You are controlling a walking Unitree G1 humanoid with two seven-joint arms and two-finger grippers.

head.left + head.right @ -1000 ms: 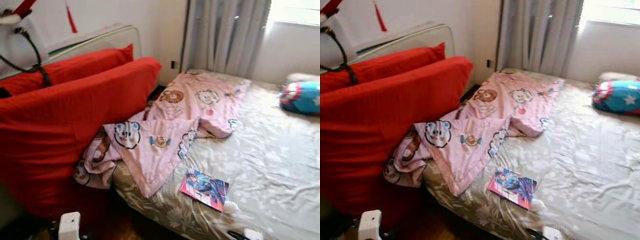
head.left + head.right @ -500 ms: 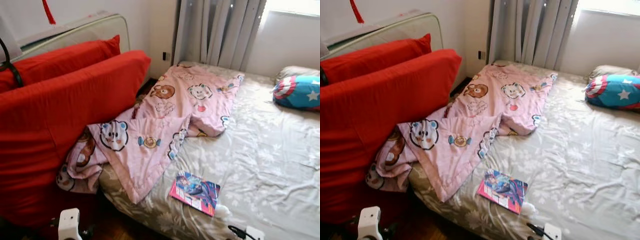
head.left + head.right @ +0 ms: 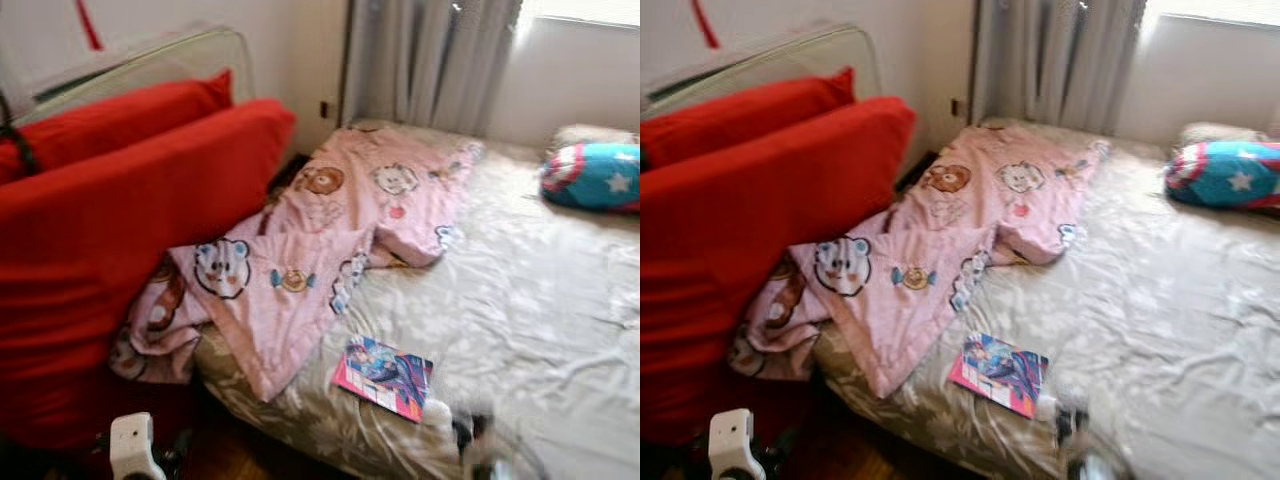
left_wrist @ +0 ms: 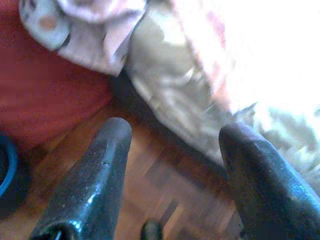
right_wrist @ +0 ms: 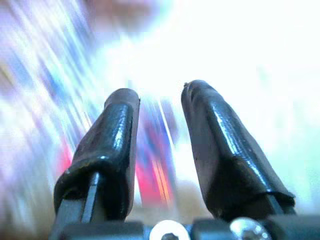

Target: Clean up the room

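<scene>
Reaching for book on bed, lower centre of head view.

Book (image 3: 383,376) flat on sheet near bed (image 3: 540,300) edge, just right of pink blanket (image 3: 330,240). Right gripper (image 5: 159,107) blurred at lower right, aimed at book, jaws moderately apart, empty. Left gripper (image 4: 172,135) high over floor, jaws wide, empty. Next, probably: close in, pinch book edge. No writing legible on cover.

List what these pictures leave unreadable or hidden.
- Book cover: too small and soft in the eye views to read.
- Right gripper: open, but the right wrist view beyond it is motion-smeared and washed out.
- Left gripper: open above the wood floor; the bed beyond is blurred and overexposed.
- Under the pink blanket: hidden by its folds.
</scene>
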